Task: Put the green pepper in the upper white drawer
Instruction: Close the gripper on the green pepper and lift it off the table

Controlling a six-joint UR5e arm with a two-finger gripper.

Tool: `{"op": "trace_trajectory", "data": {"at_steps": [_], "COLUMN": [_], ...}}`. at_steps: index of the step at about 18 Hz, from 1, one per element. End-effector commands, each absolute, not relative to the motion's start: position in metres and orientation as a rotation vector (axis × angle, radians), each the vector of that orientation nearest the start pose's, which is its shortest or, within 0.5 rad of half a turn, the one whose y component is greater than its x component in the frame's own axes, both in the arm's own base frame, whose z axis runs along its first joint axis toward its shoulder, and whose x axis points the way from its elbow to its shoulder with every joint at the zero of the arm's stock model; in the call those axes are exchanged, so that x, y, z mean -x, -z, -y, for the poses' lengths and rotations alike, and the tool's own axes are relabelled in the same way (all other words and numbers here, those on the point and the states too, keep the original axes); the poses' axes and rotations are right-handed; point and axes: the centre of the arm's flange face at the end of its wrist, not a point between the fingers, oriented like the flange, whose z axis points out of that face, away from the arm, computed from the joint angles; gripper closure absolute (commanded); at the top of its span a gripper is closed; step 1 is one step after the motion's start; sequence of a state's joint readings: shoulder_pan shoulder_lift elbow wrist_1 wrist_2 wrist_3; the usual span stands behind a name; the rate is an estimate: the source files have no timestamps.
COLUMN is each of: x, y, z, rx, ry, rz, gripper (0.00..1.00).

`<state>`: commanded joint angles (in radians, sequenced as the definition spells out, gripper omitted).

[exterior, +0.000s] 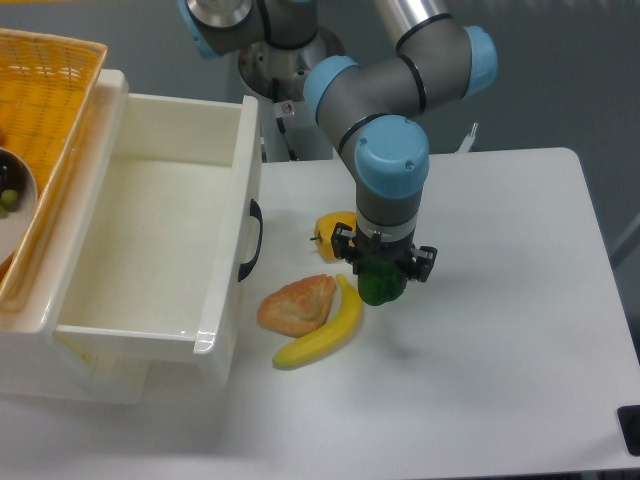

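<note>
Fingers (383,268) are seen pointing straight down from the UR5e wrist, and the green pepper (380,286) is clamped between them, its glossy dark top tucked up under the black finger mounts. The pepper is lifted well clear of the bench; a soft shadow is cast on the white surface to its lower right. Just behind the wrist, to the left, the yellow pepper (332,232) is partly hidden by the arm, with only its left side and short stem on show. Close to the green pepper's left side, the tip of the banana (325,338) is found, the fruit curving down and away toward the front of the bench. Against the banana's inner curve the croissant (297,303) is laid, golden-brown. Further left, the upper white drawer (150,240) is pulled out and open, its floor bare and its curved black handle (250,240) facing the fruit. The green pepper is well outside the drawer, beyond the handle. At the far left edge, the orange wicker basket (45,90) is perched above the drawer unit, and 1 bowl (14,200) holding green and dark grapes is glimpsed inside it.
</note>
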<state>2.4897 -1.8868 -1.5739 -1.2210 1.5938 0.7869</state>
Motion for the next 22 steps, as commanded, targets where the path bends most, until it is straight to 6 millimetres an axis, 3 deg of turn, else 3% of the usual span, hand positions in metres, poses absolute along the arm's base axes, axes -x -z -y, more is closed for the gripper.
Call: {"op": "trace_trajectory", "data": {"at_steps": [5, 12, 14, 22], "x": [0.403, 0.395, 0.396, 0.369], "y": [-0.348, -0.370, -0.385, -0.464], "z": [-0.471, -0.459, -0.456, -0.429], "rx": [3.129, 3.121, 3.054, 2.922], "ry": [-0.060, -0.013, 0.034, 0.076], "rz": [0.231, 0.266, 0.373, 0.429], "gripper": [0.36, 0.35, 0.35, 0.35]}}
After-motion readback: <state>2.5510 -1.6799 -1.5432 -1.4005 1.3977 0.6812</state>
